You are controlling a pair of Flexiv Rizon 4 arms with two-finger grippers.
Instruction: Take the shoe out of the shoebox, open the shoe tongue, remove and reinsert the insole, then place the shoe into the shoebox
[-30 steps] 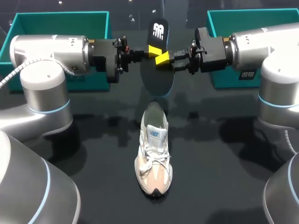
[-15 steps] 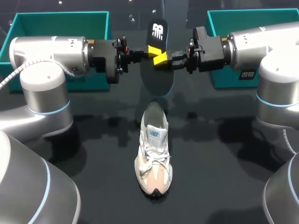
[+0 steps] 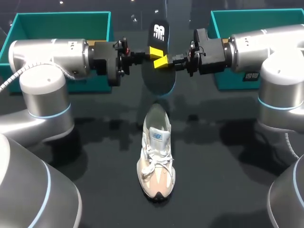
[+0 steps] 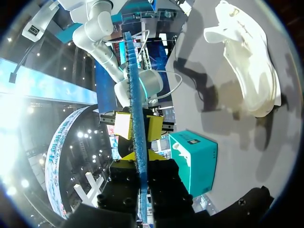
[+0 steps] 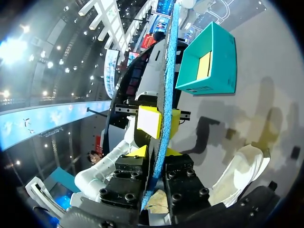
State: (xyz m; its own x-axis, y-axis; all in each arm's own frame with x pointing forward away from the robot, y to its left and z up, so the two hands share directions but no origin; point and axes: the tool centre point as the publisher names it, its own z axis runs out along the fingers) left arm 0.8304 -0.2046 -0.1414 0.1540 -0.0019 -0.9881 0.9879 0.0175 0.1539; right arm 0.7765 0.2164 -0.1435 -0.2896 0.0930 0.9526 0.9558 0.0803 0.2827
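Insole (image 3: pixel 159 78) is in the air, upright, behind the shoe (image 3: pixel 156 152) and above the table (image 3: pixel 95 142). Left gripper (image 3: pixel 153 51) is clamped on one edge and right gripper (image 3: pixel 165 61) on the other, tips almost meeting. Each wrist view shows the insole edge-on, pinched between that arm's own fingers.

Shoe stands on its sole mid-table, outside both boxes, with nothing touching it.

Risks (judgement):
- Two grips on one thin, bendy piece. If the arms drift apart or twist unevenly, it may buckle or slip from a pinch.
- When one side lets go, the free end may droop and miss the shoe's opening.
- A dropped insole would land on or beside the shoe.
- Tongue could close the opening; I cannot tell how wide it gapes.

Count: 1 insole, 1 shoe, 2 grippers, 2 teal boxes: one box (image 3: pixel 61 21) far left, one box (image 3: pixel 228 19) far right.
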